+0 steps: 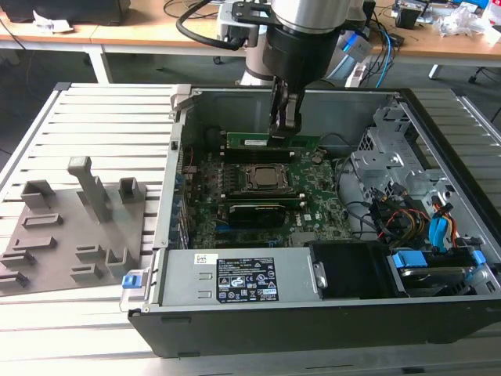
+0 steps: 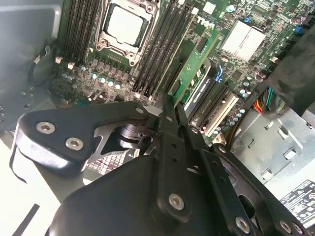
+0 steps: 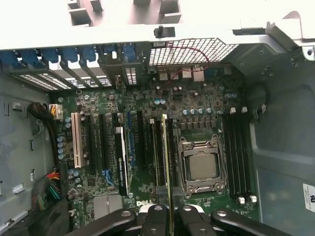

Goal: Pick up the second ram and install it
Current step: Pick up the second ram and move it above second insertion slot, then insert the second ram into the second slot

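The gripper (image 1: 283,129) reaches down into the open computer case (image 1: 313,337) and is clenched on the second ram (image 1: 258,142), its fingers pressed to either face of the stick's upper edge. The stick stands on edge, running left to right in the exterior view, on the far side of the processor socket (image 1: 262,178) over the motherboard (image 1: 317,200). In the first wrist view the second ram (image 3: 165,157) is edge-on, lined up with the slots just beside the socket. Whether it is seated or held just above a slot cannot be told. A grey slotted tray (image 1: 47,258) lies on the surface (image 1: 94,117), at the exterior view's left.
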`<state>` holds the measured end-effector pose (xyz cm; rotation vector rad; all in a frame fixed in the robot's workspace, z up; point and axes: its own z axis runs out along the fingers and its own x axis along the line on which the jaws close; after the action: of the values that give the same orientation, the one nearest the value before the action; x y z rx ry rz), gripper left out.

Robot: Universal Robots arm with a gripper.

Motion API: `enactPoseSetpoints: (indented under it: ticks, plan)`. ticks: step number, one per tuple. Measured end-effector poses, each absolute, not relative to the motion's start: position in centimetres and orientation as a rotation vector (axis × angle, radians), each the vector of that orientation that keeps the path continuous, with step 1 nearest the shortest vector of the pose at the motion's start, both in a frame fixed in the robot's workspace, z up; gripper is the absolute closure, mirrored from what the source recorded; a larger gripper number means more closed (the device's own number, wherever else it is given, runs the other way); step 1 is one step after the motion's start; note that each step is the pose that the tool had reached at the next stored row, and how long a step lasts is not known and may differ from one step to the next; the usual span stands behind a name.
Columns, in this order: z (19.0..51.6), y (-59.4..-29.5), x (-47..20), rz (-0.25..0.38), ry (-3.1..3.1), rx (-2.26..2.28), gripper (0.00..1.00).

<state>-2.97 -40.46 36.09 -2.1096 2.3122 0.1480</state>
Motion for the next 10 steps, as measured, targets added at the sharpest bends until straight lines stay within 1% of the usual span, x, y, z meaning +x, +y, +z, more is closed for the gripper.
enactPoseSetpoints:
  ticks: [10]
  plan:
    - [35.61, -40.47, -2.97, 0.148, 2.312, -2.11, 0.86]
